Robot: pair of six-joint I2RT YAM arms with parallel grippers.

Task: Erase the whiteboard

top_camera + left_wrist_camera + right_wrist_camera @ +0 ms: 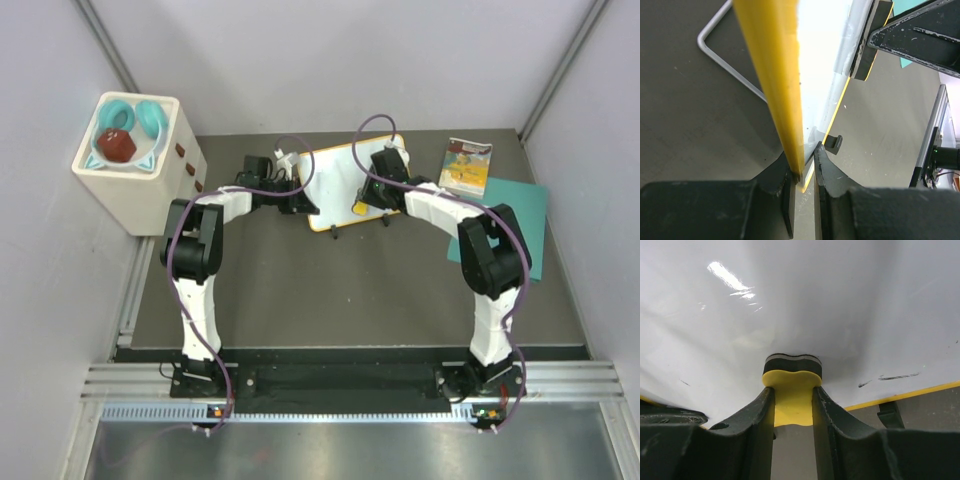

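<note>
Left tool point(802, 162): clamped narrow on the yellow rim at the left edge of the whiteboard point(335, 178).
Right tool point(792, 390): closed on a yellow eraser point(792, 402), its dark pad pressed against the board's white face.
Whiteboard: mid-counter point(300, 290), between both tools; faint black strokes point(897, 376) near its lower rim.
Wire loop point(722, 55): on the counter behind the board.
Book point(467, 166): right of the board, apart from it, beside a teal sheet point(525, 215).
Box point(135, 175): far left, white.
</note>
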